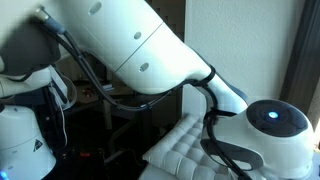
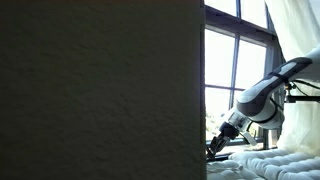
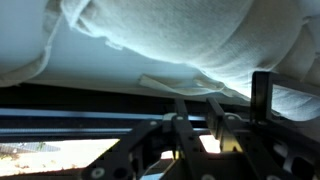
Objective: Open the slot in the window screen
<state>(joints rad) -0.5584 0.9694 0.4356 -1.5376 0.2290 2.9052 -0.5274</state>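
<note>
In the wrist view my gripper (image 3: 197,104) points at the dark horizontal rail of the window frame (image 3: 70,100). Its two fingers (image 3: 183,118) stand close together with a narrow gap. The rail behind is dark, so I cannot tell whether anything sits between them. I cannot make out the slot or the window screen. In an exterior view the arm (image 2: 262,95) reaches down from the right. There the gripper (image 2: 215,150) sits low at the bottom of the window (image 2: 238,70), by the sill.
White cloth (image 3: 180,40) bulges just below the gripper. A white padded cushion (image 1: 185,145) lies under the arm (image 1: 140,45). A large dark panel (image 2: 100,90) blocks most of an exterior view. A pale curtain (image 2: 295,30) hangs at the window's right.
</note>
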